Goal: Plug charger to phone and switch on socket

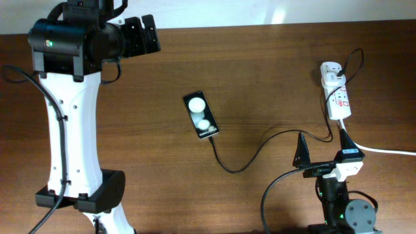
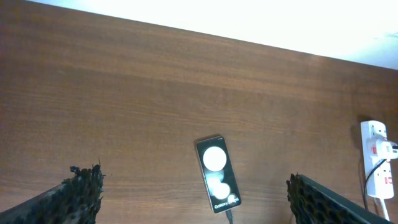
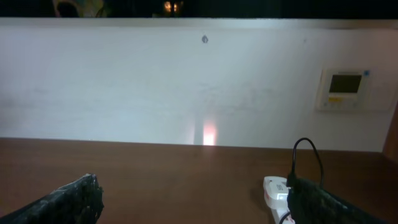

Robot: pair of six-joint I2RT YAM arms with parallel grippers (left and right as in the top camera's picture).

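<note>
The black phone (image 1: 201, 116) lies flat near the table's middle, two white spots on its screen; it also shows in the left wrist view (image 2: 217, 173). The thin black charger cable (image 1: 250, 158) runs from the phone's lower end, where its plug tip sits (image 2: 229, 215), across to the white socket strip (image 1: 335, 90) at the right, also seen in the left wrist view (image 2: 379, 158) and the right wrist view (image 3: 276, 194). My left gripper (image 1: 142, 34) is open, high at the back left, apart from the phone. My right gripper (image 1: 323, 145) is open, just in front of the socket.
The socket's thick white cord (image 1: 387, 151) runs off to the right edge. The left arm's white body (image 1: 68, 123) stands over the table's left side. The right arm's base (image 1: 344, 208) sits at the front right. A white wall (image 3: 186, 81) lies behind the table.
</note>
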